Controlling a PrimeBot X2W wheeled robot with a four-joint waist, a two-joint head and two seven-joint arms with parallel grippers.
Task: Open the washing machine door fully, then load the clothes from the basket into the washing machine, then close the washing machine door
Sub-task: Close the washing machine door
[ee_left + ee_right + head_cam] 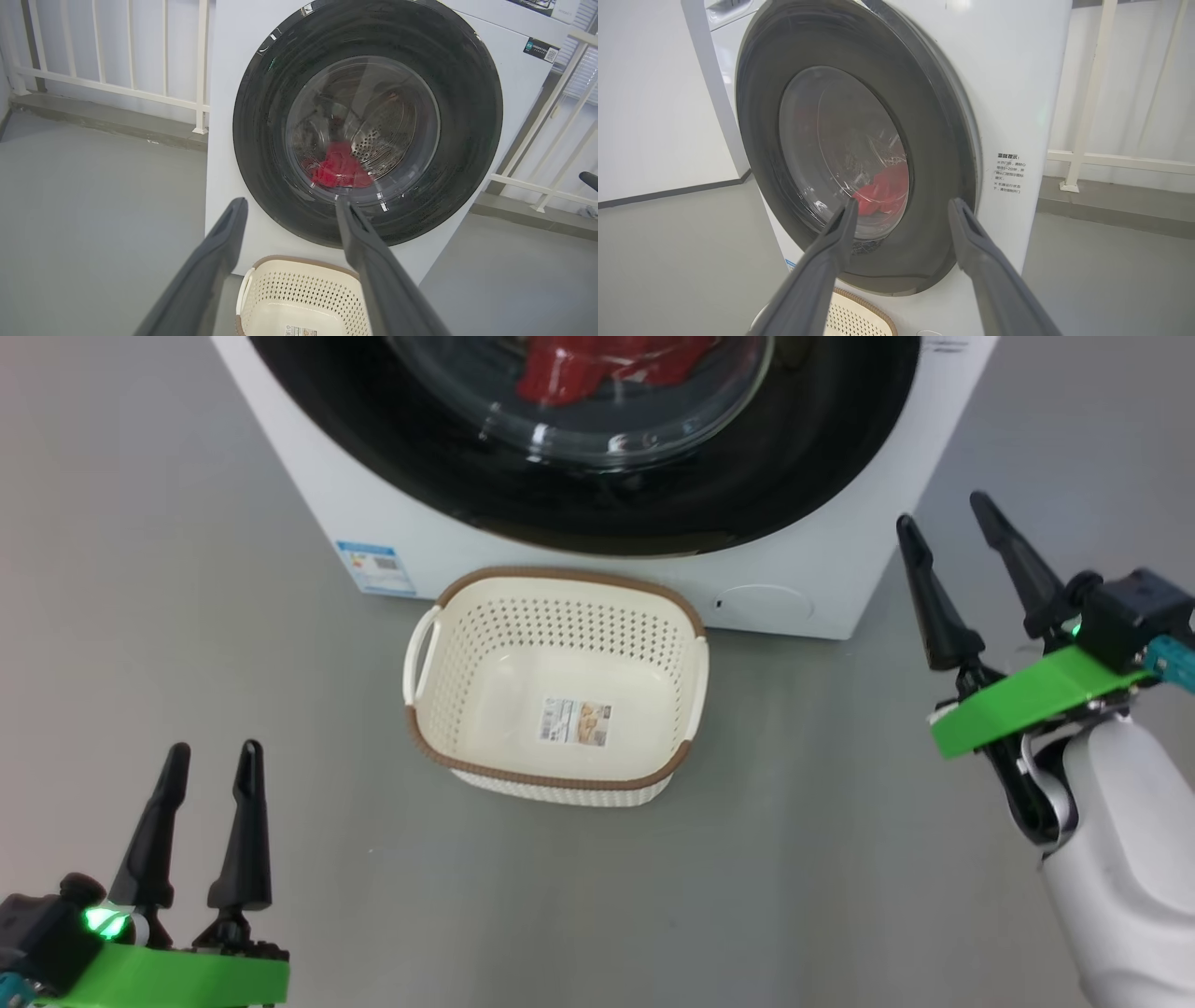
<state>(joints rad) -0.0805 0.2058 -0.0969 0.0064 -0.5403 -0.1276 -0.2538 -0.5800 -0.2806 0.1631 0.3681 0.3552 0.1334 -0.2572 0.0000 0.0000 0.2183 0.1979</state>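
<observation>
At the far middle of the grey floor [187, 616] stands the washing machine [822, 569], a white box with a blue label sticker [375, 567] low on its left front and a small round flap [764, 604] low on its right. The washing machine door [822, 457], a glossy black ring around a bulging glass window, lies shut against the front of the machine. Behind that glass the clothes [597, 364] show as a bright red heap, low in the steel drum [387, 126].

Just on the near side of the machine, under the door, sits the basket [560, 583], upright on the floor. Whether its far rim touches the machine cannot be told. Its cream floor lies bare apart from a label sticker [575, 721].

The left gripper [215, 749] hovers at the near left, well apart from the basket, its two dark fingers spread and gripping nothing. From its own wrist camera the fingers point towards the lower part of the door, with the basket below them. The right gripper [943, 511] hangs at the right, beside the machine's right corner, fingers likewise spread wide with nothing between them. Its wrist camera looks at the door from the right side. A white railing [131, 88] runs behind the machine.
</observation>
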